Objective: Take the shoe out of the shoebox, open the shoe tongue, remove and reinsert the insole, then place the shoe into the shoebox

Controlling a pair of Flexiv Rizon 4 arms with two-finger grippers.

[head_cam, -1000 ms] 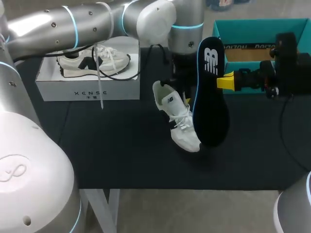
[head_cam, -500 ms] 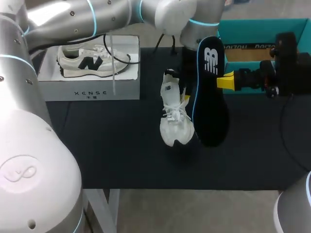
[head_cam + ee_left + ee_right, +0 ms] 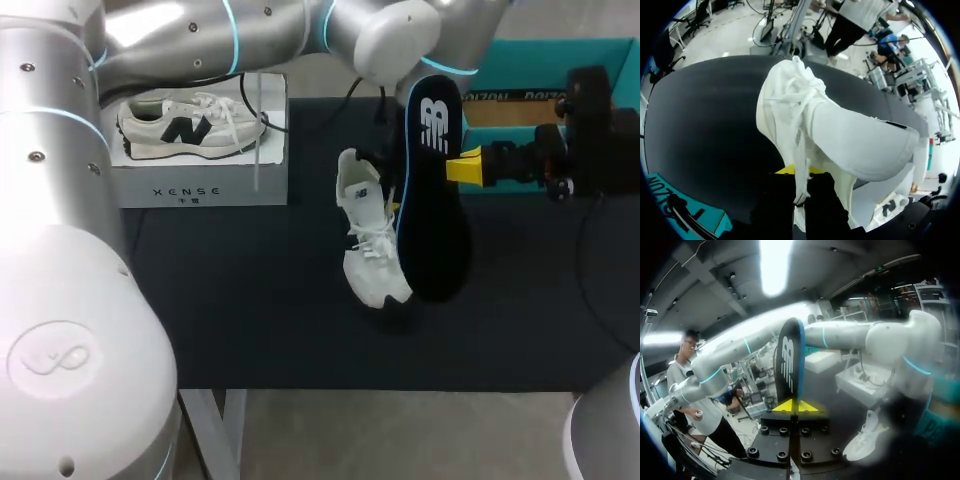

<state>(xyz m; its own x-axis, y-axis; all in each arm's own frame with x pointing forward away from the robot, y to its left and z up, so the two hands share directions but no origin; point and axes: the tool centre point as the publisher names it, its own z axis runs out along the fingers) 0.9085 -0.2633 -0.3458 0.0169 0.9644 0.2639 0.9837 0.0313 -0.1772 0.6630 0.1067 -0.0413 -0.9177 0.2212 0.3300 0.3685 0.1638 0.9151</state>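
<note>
A white shoe (image 3: 368,240) hangs roughly level over the dark table, its toe toward the front. My left gripper (image 3: 391,206) is shut on it from behind, mostly hidden by the insole. In the left wrist view the shoe (image 3: 840,130) fills the space ahead of the gripper (image 3: 799,172), with its upper pinched between the yellow tips. A black insole (image 3: 433,190) with a blue rim stands upright right beside the shoe, and my right gripper (image 3: 463,167) is shut on its edge. In the right wrist view the insole (image 3: 790,365) rises from the shut gripper (image 3: 795,406); the shoe (image 3: 865,437) hangs beyond.
The open teal shoebox (image 3: 540,62) stands at the back right, behind my right gripper. A white box (image 3: 190,185) at the back left carries a second shoe (image 3: 190,125) with black markings. The dark table mat (image 3: 250,300) lies bare in front.
My left arm has swung to the right and turned the shoe. The shoe now hangs closer to the insole with its toe angled toward it. The right gripper and insole have not moved.
</note>
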